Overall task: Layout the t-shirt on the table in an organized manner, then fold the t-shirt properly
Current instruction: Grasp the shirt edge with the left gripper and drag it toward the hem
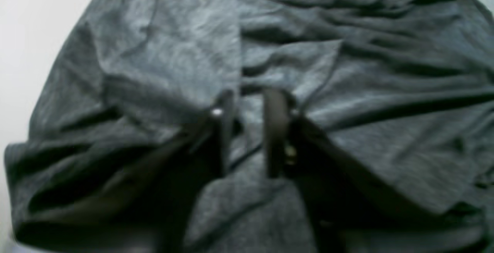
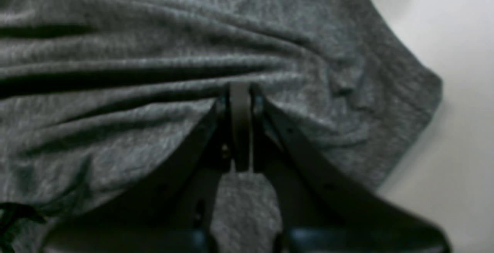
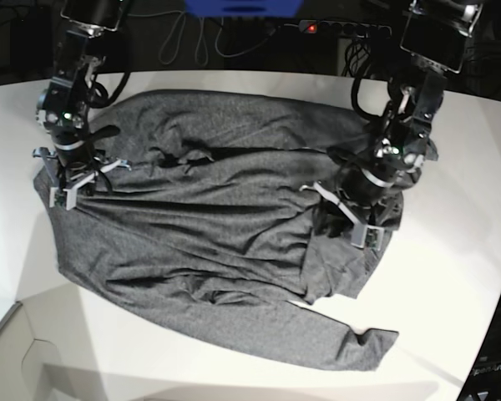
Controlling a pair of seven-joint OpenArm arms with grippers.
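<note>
The dark grey t-shirt (image 3: 217, 225) lies spread and wrinkled across the white table (image 3: 451, 276), with one long sleeve (image 3: 351, 342) trailing toward the front right. In the base view my right gripper (image 3: 67, 188) sits at the shirt's left edge. The right wrist view shows it (image 2: 240, 87) shut on the t-shirt (image 2: 115, 52), with creases running away from the pinch. My left gripper (image 3: 351, 219) is over the bunched right side of the shirt. Its jaws (image 1: 251, 94) stand open above the cloth (image 1: 386, 71), with fabric showing in the gap.
Bare table shows beside the cloth in both wrist views (image 1: 23, 33) (image 2: 463, 90). Cables and a power strip (image 3: 317, 29) lie behind the curved far edge. The table's front-left edge (image 3: 17, 326) drops off near the shirt's lower corner.
</note>
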